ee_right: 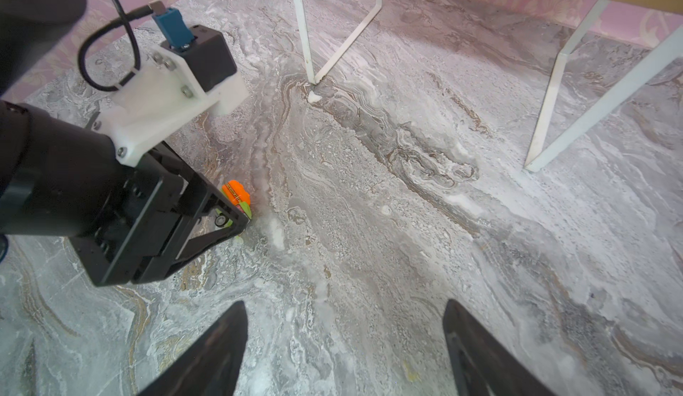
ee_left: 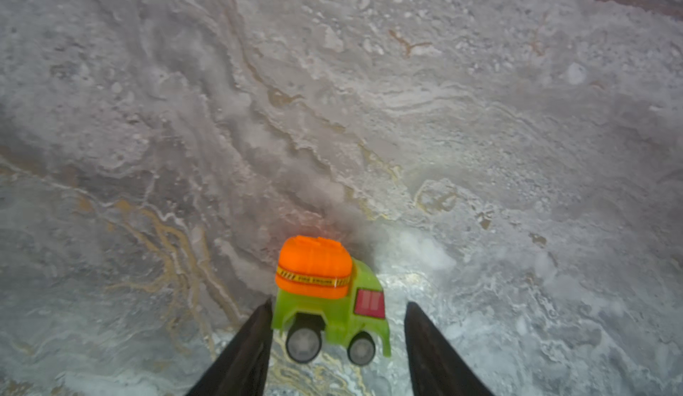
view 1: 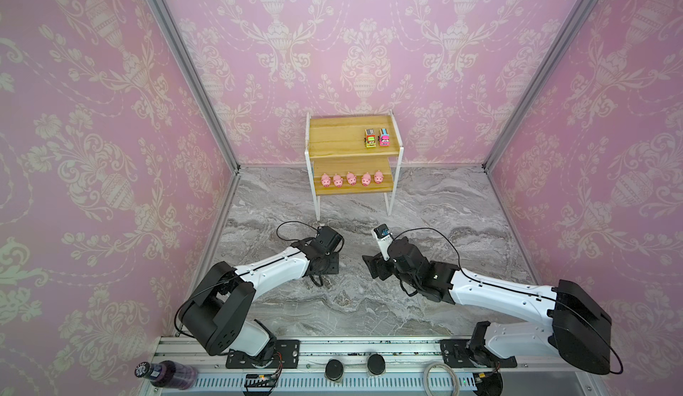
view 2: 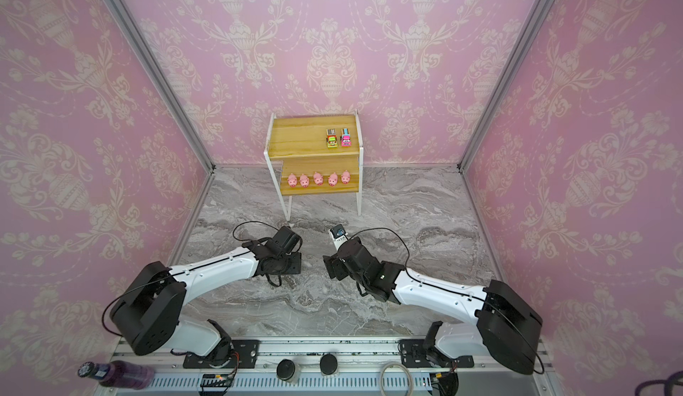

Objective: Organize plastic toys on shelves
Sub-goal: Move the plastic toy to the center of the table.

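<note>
Left pincer: part open, the orange-green truck loose between its tips, low over the worktop, likely for carrying.
Right pincer: apart, empty, facing it.
Shelves: well beyond both, top board partly free.

Legible text: one item. The toy truck, on the floor in front of the rack, carries a yellow band around its orange tank. The band bears black hatch marks and small dark capitals that appear to read "FIRE ENGINE". The letters are blurred, so the reading is uncertain. On the top board of the rack, the green truck and the pink truck show striped panels too small to read. The bottle, far in front of the rack, has white cap print that cannot be read.
</note>
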### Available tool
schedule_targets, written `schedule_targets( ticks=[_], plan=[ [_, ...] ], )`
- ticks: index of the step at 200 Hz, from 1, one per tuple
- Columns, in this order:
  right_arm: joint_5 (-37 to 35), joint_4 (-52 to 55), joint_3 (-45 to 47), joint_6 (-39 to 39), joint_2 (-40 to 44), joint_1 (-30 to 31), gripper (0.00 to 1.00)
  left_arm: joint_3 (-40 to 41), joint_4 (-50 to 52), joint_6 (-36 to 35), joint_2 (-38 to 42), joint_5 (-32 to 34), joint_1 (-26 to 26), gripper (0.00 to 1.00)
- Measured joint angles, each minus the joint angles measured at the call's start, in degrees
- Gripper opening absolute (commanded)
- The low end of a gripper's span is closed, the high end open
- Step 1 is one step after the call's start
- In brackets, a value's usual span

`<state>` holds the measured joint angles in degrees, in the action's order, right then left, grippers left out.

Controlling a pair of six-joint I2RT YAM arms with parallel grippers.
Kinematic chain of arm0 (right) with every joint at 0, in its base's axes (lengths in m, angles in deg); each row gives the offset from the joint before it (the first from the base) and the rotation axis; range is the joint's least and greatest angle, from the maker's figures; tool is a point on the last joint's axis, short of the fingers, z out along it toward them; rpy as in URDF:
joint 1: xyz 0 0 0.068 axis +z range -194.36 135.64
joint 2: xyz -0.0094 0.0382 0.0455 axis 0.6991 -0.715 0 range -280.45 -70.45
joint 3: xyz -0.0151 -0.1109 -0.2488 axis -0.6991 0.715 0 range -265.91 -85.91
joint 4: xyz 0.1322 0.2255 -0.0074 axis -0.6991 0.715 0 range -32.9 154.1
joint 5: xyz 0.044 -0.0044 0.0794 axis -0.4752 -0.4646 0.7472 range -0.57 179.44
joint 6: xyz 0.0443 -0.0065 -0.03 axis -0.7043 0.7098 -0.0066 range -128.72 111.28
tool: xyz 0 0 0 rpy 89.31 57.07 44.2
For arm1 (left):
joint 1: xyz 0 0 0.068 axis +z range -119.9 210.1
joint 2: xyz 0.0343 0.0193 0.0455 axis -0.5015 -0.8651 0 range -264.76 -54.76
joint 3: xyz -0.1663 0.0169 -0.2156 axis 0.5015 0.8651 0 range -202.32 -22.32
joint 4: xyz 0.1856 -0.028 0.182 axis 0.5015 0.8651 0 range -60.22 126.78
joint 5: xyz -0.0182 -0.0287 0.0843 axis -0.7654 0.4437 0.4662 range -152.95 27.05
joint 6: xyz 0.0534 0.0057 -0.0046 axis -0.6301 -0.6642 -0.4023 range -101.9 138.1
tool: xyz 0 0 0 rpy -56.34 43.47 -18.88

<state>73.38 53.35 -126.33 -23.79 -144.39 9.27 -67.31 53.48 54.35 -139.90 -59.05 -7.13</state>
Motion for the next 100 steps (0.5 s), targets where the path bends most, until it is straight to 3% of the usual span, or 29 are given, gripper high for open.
schedule_targets(
  ticks=[54,100],
  plan=[
    [3.93,0.07,0.42,0.57,-0.39,-1.73,0.84,-0.02,0.83,-4.92,1.51,-0.55,0.09,0.74],
    [10.67,0.17,-3.76,5.51,-10.12,-2.23,0.86,0.42,2.78,-6.88,9.84,-1.44,7.63,0.8]
  ],
)
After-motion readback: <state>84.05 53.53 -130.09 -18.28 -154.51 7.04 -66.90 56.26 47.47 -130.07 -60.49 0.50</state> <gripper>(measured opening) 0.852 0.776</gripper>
